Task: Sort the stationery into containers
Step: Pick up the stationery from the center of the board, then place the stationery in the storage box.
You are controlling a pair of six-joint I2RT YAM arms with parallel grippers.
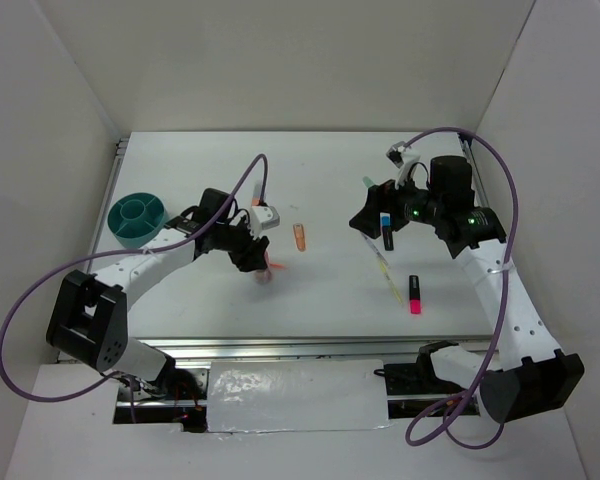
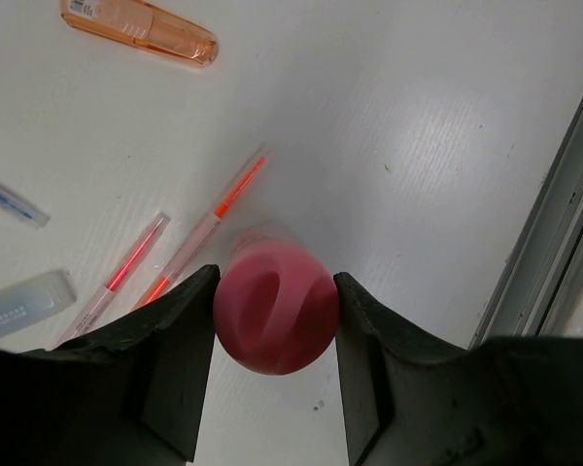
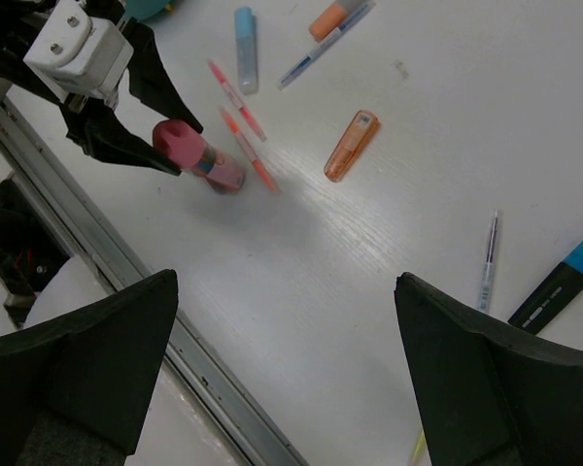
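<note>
Left gripper (image 2: 276, 291) pinches pink-capped tube (image 2: 272, 325); right wrist view reveals its body.

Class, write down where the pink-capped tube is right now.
In the left wrist view, the pink-capped tube is clamped between the fingers of the left gripper, left of the table's centre, beside two thin pink pens.

Pink cap on the tube (image 2: 275, 320) — orange highlighter (image 2: 141, 29), teal tub (image 1: 137, 218), black-and-pink marker (image 1: 415, 293) — white table (image 2: 418, 146).

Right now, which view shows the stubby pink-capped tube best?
Right wrist: the stubby pink-capped tube shows side-on, cap and body, in the left tool. Left wrist shows only its cap end-on; top external, a pink speck under that tool.
</note>
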